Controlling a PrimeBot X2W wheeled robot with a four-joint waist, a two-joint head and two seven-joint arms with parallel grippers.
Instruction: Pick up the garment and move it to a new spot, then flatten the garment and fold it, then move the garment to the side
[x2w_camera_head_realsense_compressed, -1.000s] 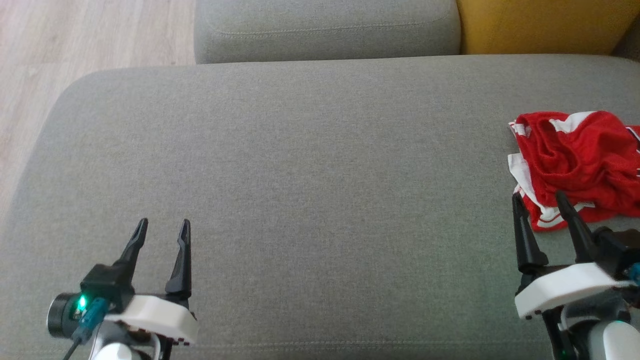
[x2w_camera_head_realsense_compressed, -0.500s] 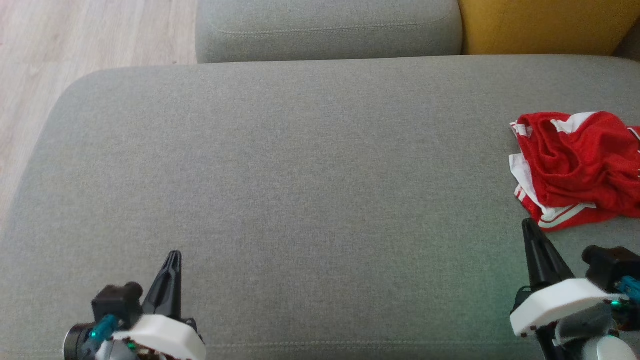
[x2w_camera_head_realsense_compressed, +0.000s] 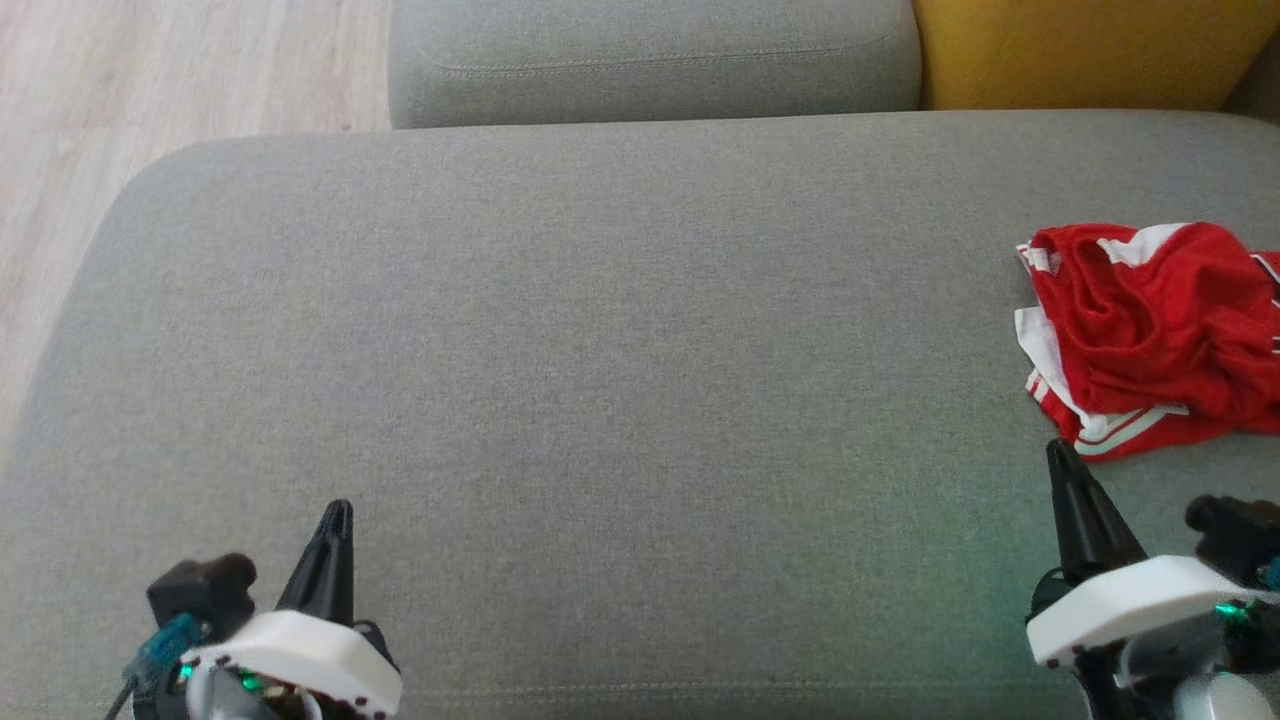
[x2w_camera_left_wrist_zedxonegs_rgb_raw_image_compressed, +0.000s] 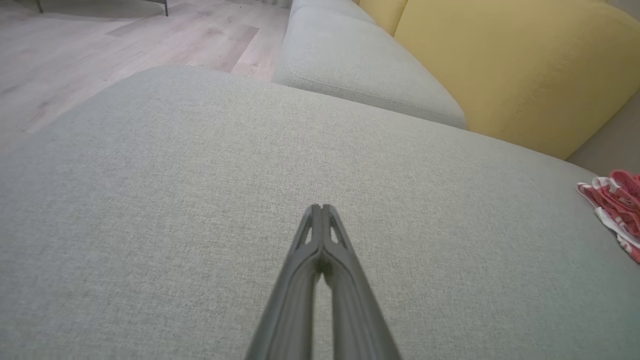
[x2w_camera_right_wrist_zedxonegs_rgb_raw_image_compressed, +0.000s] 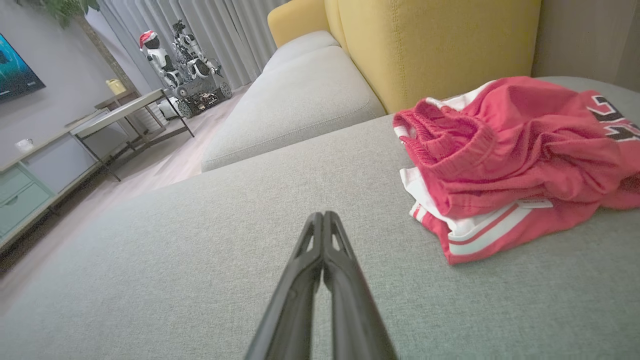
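Observation:
The garment (x2w_camera_head_realsense_compressed: 1150, 330) is a crumpled red piece with white trim, lying at the right edge of the grey sofa seat (x2w_camera_head_realsense_compressed: 620, 350). In the right wrist view the garment (x2w_camera_right_wrist_zedxonegs_rgb_raw_image_compressed: 515, 165) sits just ahead and to the right of my right gripper (x2w_camera_right_wrist_zedxonegs_rgb_raw_image_compressed: 323, 216), whose fingers are pressed together and empty. From the head camera, my right gripper (x2w_camera_head_realsense_compressed: 1060, 455) hovers just short of the garment's near hem. My left gripper (x2w_camera_head_realsense_compressed: 338, 510) is low at the front left, shut and holding nothing. The left wrist view has the left gripper (x2w_camera_left_wrist_zedxonegs_rgb_raw_image_compressed: 320, 209) over bare cushion and the garment (x2w_camera_left_wrist_zedxonegs_rgb_raw_image_compressed: 617, 207) far right.
A second grey seat cushion (x2w_camera_head_realsense_compressed: 650, 60) lies beyond the seat, with a yellow backrest (x2w_camera_head_realsense_compressed: 1090, 50) to its right. Wooden floor (x2w_camera_head_realsense_compressed: 150, 80) runs along the left side. A side table (x2w_camera_right_wrist_zedxonegs_rgb_raw_image_compressed: 125, 112) and another robot (x2w_camera_right_wrist_zedxonegs_rgb_raw_image_compressed: 185, 65) stand far off in the room.
Both grippers went from open to shut and drew back toward the front edge. The right gripper pulled off the garment's near hem; the garment stayed in place.

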